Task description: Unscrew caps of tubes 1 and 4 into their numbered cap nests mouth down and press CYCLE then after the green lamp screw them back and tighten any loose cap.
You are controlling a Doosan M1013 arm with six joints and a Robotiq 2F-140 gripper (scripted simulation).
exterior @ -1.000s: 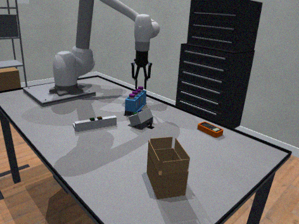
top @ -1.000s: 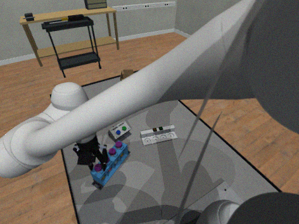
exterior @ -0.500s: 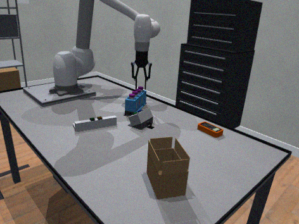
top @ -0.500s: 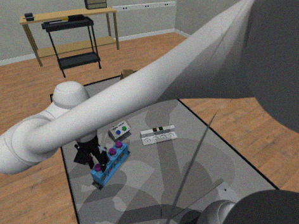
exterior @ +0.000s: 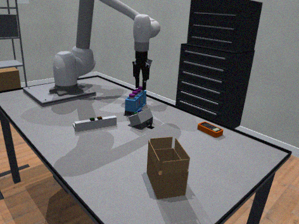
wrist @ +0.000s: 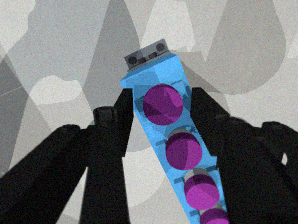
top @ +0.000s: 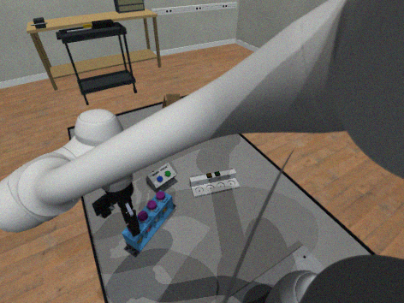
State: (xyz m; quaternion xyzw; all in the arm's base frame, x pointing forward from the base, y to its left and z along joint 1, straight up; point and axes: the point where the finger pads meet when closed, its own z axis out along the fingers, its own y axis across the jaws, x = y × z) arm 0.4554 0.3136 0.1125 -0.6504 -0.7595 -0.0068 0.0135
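The blue decapping station (top: pixel 150 220) holds tubes with purple caps, all still on. My gripper (top: pixel 133 228) hangs straight down over the rack's end tube, the one farthest from the key housing. In the wrist view, my gripper (wrist: pixel 161 102) has a finger on each side of that end cap (wrist: pixel 162 104), with a small gap on both sides; it is open and holds nothing. The other caps (wrist: pixel 183 151) run down the rack. The white cap tray (top: pixel 215 182) has empty nests and dark lamps. The key housing (top: pixel 162 176) carries the blue key (top: pixel 159 179) and the green key (top: pixel 168 174), both unlit.
A cardboard box (exterior: pixel 168 166) stands open near the table's front. An orange device (exterior: pixel 209 129) lies at the right. A black drawer cabinet (exterior: pixel 218 60) stands behind the table. The arm's base (exterior: pixel 64 69) is at the far left corner.
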